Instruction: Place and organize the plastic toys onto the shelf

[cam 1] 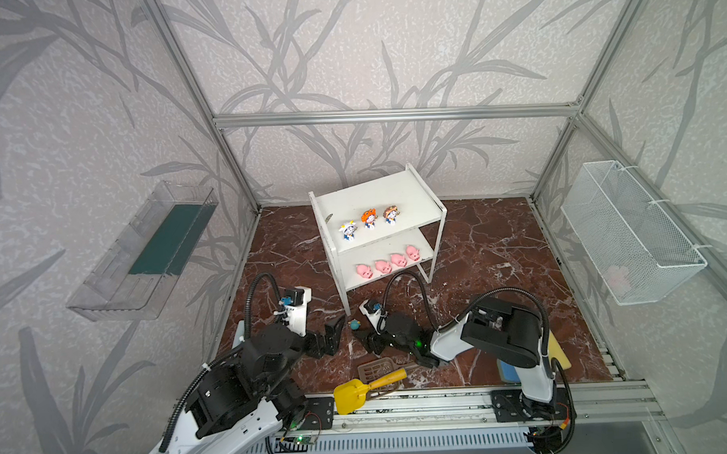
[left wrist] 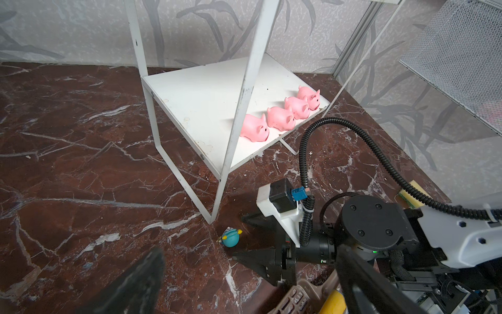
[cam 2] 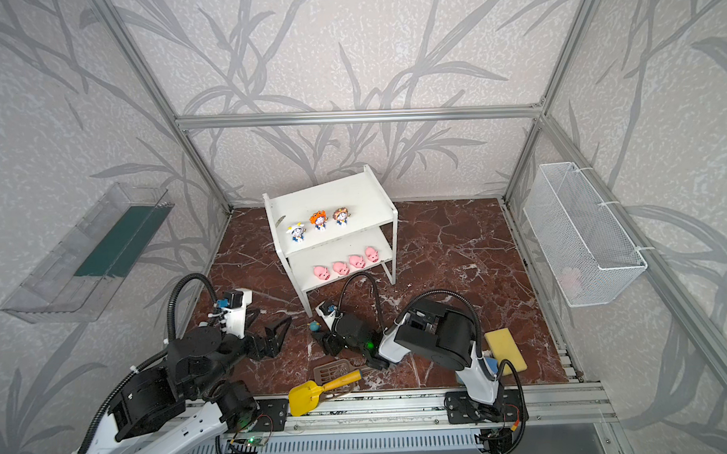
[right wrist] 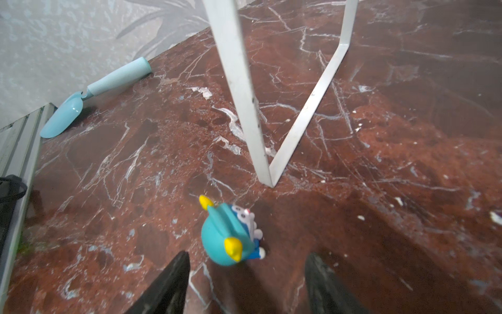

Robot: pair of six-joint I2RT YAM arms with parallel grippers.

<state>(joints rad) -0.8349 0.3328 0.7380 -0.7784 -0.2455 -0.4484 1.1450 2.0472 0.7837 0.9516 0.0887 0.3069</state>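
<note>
Red-brown marble-look tabletop point(cam 1: 500, 252), white veins, boxed by aluminium frame point(cam 1: 391, 114); grey leaf wallpaper on walls. Clear tray point(cam 1: 142, 252) on left wall, wire basket point(cam 1: 628, 235) on right wall. White shelf point(cam 1: 377, 194) stands toward back: three figurines point(cam 1: 369, 219) in row on upper board, four pink pigs point(cam 1: 386, 265) in row on lower board. Teal figurine point(right wrist: 231, 236) on tabletop near shelf's front leg. Right gripper point(right wrist: 248, 257) low just to the right of it, fingers partly apart, not touching it, holding nothing. Left gripper point(cam 2: 283, 335) close by, fingers spread wide, empty. Yellow scoop point(cam 1: 351, 397) at front edge.
</note>
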